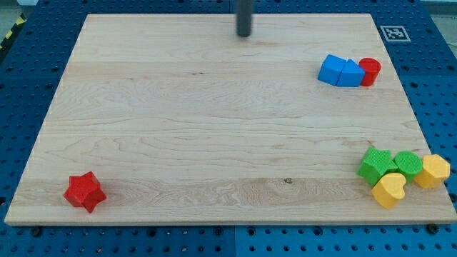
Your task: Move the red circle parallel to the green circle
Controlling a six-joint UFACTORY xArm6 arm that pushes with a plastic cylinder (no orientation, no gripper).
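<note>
The red circle (370, 71) sits at the view's upper right, touching the right side of two blue blocks (340, 71). The green circle (409, 163) sits at the view's lower right, between a green star (376, 165) and a yellow hexagon (433, 171). My tip (244, 34) is at the view's top centre, well to the left of the red circle and far from every block.
A yellow heart (390, 190) lies just below the green star. A red star (85, 191) lies at the view's lower left. The wooden board (214, 128) rests on a blue pegboard table, with a marker tag (394, 33) at the top right corner.
</note>
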